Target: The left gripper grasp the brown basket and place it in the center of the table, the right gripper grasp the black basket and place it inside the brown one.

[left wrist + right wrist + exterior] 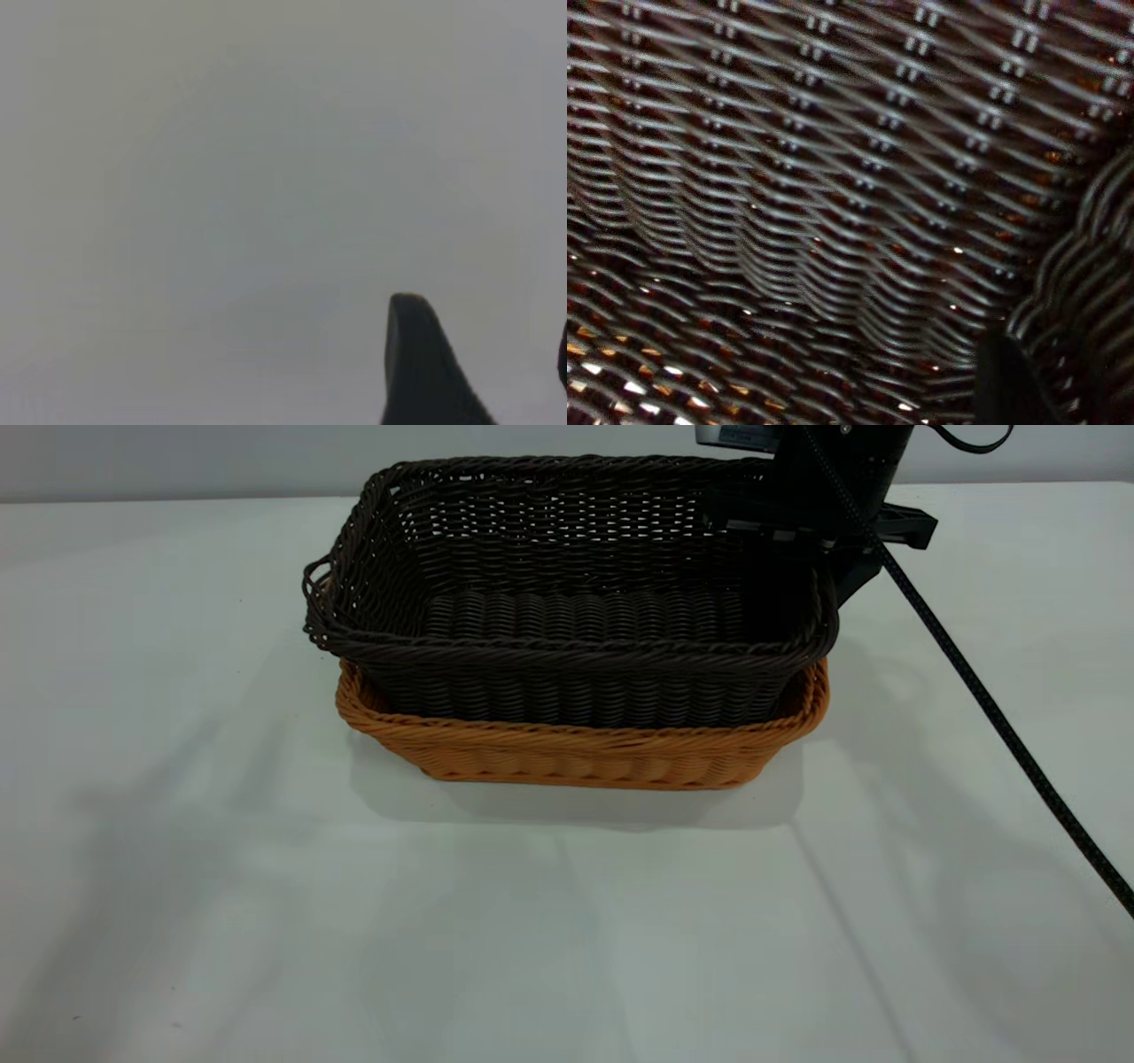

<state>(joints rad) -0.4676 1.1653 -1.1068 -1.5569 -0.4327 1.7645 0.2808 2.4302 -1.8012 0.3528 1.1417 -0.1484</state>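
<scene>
The black basket (567, 615) sits nested inside the brown basket (576, 748) on the table (266, 886), with its rim standing above the brown rim. My right gripper (811, 558) comes down at the black basket's far right corner. In the right wrist view, one finger (1010, 385) is inside the black basket (833, 195), pressed against the braided rim (1090, 266). The other finger is hidden outside the rim. My left gripper (487, 354) is out of the exterior view. It is open and empty over bare table.
The right arm's braided cable (983, 700) runs diagonally over the table from the gripper to the right edge. Bare white tabletop lies in front of and to both sides of the baskets.
</scene>
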